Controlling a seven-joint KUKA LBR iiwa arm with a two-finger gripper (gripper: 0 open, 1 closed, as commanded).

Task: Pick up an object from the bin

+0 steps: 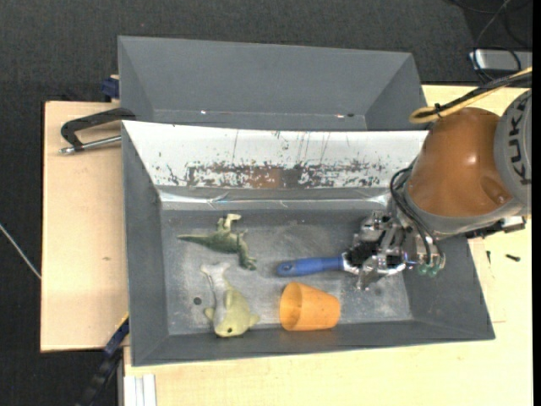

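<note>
Sloping down to a flat floor, the grey metal bin point(148, 269) holds four loose things, all lying to the left of the pincer and apart from one another. Next in bulk is the arm point(456, 172). Its orange-covered wrist hangs above the bin's right wall and bends down and leftward, so that the pincer point(372, 260) sits low over the floor, with cables around it. How far the pincer is open cannot be told, nor whether anything is caught in it, because its metal parts and the dark end of the nearest thing run together.

That nearest thing is a blue-handled tool point(313, 266), perhaps a brush. It lies flat with its handle pointing away to the left and its head end right at the pincer, touching it or just under it. An orange cup point(308, 306) lies on its side down and to the left of the pincer, near the handle but clear of it. Farther left lie a green toy dinosaur point(224, 239) and a pale yellow-green fish-like toy point(230, 313), both well apart from the pincer.

Judging from this, the tool is the likely pick. To do it well, the pincer should close across the narrow handle rather than along it. It should come straight down so as not to push the tool towards the cup, then lift plumb, minding that the long handle may tip.
</note>
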